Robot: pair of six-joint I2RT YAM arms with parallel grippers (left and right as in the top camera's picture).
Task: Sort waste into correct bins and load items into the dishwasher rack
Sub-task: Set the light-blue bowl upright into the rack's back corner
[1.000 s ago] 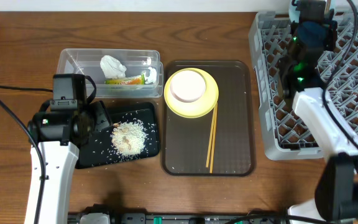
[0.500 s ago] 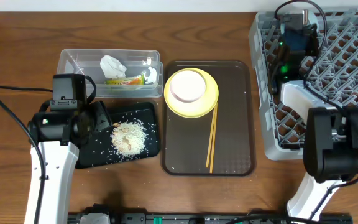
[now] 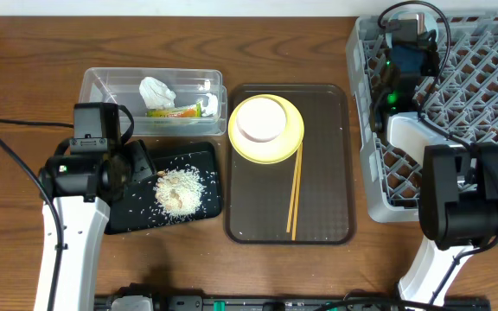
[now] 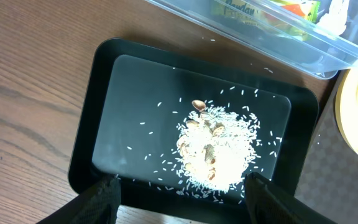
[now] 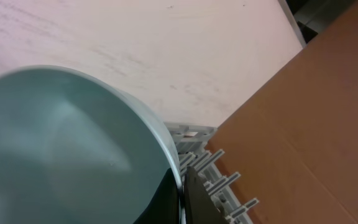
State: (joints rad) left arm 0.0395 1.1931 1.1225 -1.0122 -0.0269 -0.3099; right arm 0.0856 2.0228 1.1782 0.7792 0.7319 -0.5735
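Our right gripper [image 5: 180, 194] is clamped on the rim of the blue bowl [image 5: 61, 149], held above the rack [image 3: 491, 104] near its far left corner. Our left gripper [image 4: 182, 198] hangs with jaws apart over the black tray [image 4: 104, 93] of rice [image 4: 219, 152]. The tissue [image 3: 156, 89] and wrapper [image 3: 175, 110] lie in the tub [image 3: 102, 82], and the white bowl [image 3: 260, 118] sits on the plate [image 3: 292, 145].

Overhead looks down; left wrist shares its black tray [image 4: 129, 87]; right seemingly faces upward.
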